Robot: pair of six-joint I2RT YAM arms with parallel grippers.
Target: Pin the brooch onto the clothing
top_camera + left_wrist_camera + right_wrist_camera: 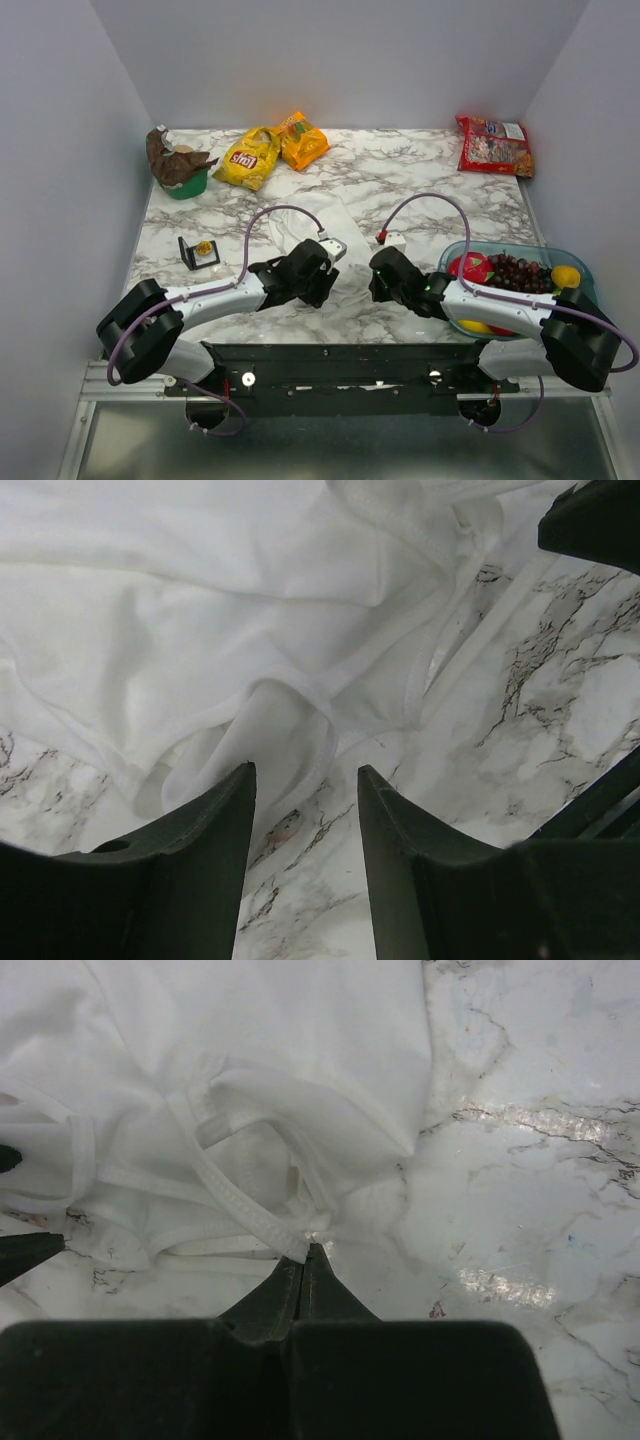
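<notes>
- Left gripper (pixel 305 772): the fingers are spread apart with nothing between them. The tips are down low, right at a puffy fold of the white clothing (pixel 200 630).
- Right gripper (pixel 304 1252): the fingers are squeezed together into a point, and the tips touch a stitched hem band. I honestly can't tell if any cloth is nipped in there.
- The brooch (pixel 204 247) is a tiny round gold disc. It sits at a small black frame (pixel 190 254) on the table, left of the clothing and not touching it. So by my read the pinning isn't started.
- The key bit is that the brooch lies off to the left of the left gripper and well apart from both. The left arm is clearly nearer, since the right one would have to cross over the clothing.
- It's round, so there's no long axis to line up on. It's too small to see which way the pin faces.
- The clothing is thin, soft and rumpled, with lots of folds and narrow sewn edges. It lies between the two grippers.
- The table (pixel 430 185) is glossy white marble with grey veins.
- Further out there are crinkly snack bags, yellow (pixel 248 158) and orange (pixel 303 141) at the back and a red one (pixel 494 146) back right.
- A green bowl (pixel 184 184) sits back left, and a clear tub (pixel 548 250) of grapes and fruit sits by the right arm.
</notes>
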